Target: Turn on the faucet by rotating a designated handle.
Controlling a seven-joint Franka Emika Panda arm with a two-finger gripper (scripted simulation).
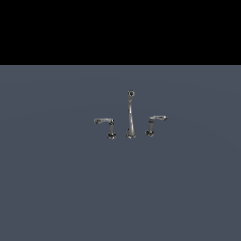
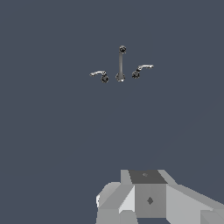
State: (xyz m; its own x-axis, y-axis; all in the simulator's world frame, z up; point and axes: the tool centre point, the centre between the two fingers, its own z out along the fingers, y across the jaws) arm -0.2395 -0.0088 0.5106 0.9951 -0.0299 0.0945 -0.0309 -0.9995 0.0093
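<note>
The approach has not begun: the faucet point(image 1: 130, 115) stands mid-counter, far from the arm, untouched. The handle point(image 1: 156, 123), with the shorter upturned lever, sits beside the spout point(image 1: 130, 113). Next the gripper point(image 2: 148, 199) must close in on it. Only its body shows; the fingers' opening cannot be told.

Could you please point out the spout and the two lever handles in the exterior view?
spout point(image 1: 130, 115), exterior view, mid shaft.
longer flat-lever handle point(image 1: 104, 121), exterior view, on its lever.
shorter upturned handle point(image 1: 159, 117), exterior view, on its lever.
</note>
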